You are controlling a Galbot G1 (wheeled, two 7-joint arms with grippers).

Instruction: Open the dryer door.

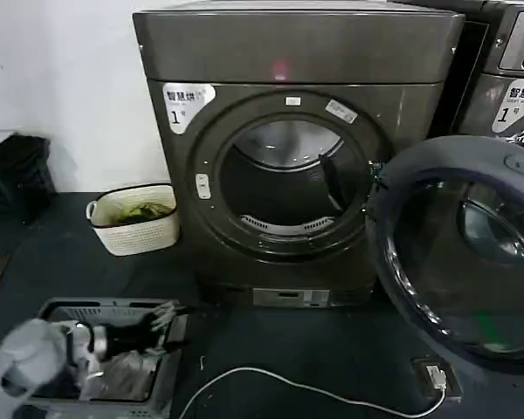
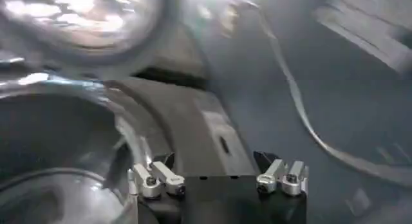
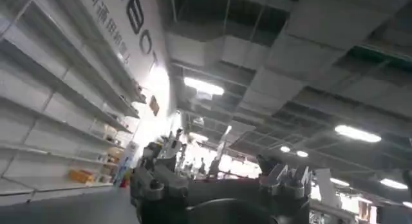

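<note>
**Fingers parted, door already swung wide**

Fingers [image 2: 149, 180] of your left gripper [image 1: 162, 319] stand apart, gripping nothing, low over the dark surface [image 1: 332, 358] before the dryer [image 1: 293, 153]. Withdraw cleanly; do not nudge the dryer door [image 1: 458, 249]. It hangs open at the right, grey inner side and tinted glass showing. Right gripper [image 3: 222, 180] points ceilingward; its state I cannot tell.

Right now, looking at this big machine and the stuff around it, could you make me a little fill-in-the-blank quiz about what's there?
1. The dryer door is swung ____ to the robot's right.
2. The white sticker on the dryer shows the digit ____.
3. The white basket stands to the dryer's ____.
4. The white cable lies on the floor in ____ of the dryer.

Missing words: open; 1; left; front
</note>
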